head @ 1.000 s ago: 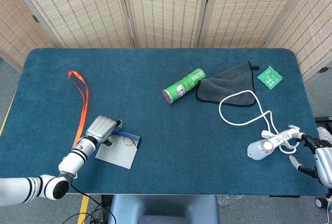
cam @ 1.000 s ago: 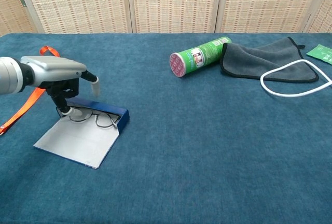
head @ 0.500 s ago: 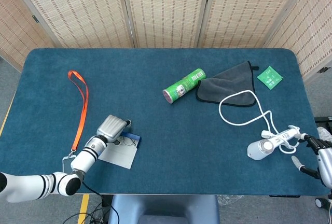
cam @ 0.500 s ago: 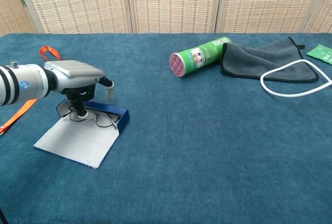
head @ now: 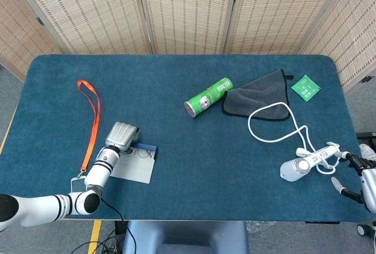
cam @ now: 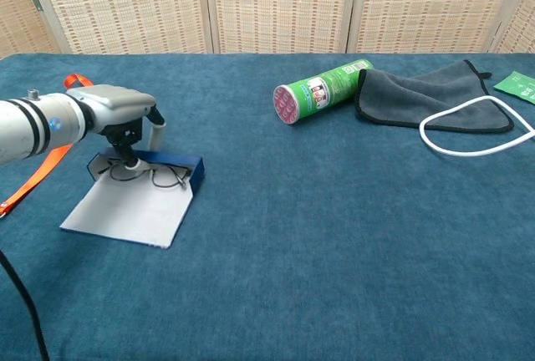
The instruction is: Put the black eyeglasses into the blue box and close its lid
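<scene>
One hand matters: our left hand (cam: 117, 114) sits directly over the black eyeglasses (cam: 159, 177) in the blue box (cam: 180, 179), fingertip pressing them; lid (cam: 125, 211) flat, toward us.

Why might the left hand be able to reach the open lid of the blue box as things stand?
Probably yes: the left hand is directly above the blue box, and its lid lies flat with nothing on it.

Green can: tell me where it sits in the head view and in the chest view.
Head view: green can lies on its side right of centre, left of the grey cloth.
Chest view: green can lies upper centre.
Shared landmark: the grey cloth, beside it in both.
</scene>
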